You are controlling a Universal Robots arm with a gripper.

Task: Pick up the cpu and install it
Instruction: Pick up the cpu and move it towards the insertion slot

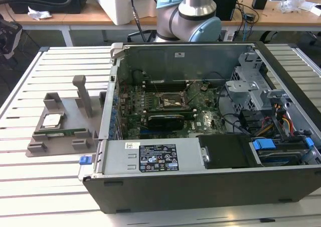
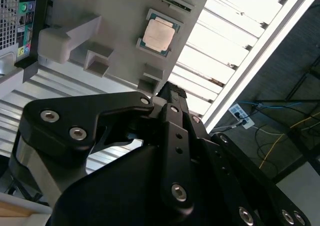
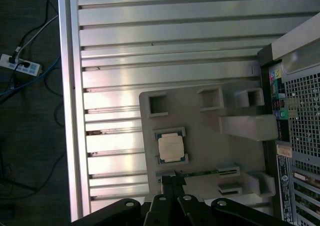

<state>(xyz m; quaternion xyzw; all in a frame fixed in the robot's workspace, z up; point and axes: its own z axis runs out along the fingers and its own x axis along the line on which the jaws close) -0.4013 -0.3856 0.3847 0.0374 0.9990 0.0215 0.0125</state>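
On the slatted table (image 1: 50, 187) we find the cpu (image 3: 171, 147) flat, silver face up; the gripper (image 3: 169, 178), partly cropped, is pinched together, empty.

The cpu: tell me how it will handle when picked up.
The cpu is a thin flat square, so it likely stays stiff and will not roll. Its shiny metal top looks smooth and may slip in a grip. It lies flat in the grey holder, so probably little edge is free to grasp.
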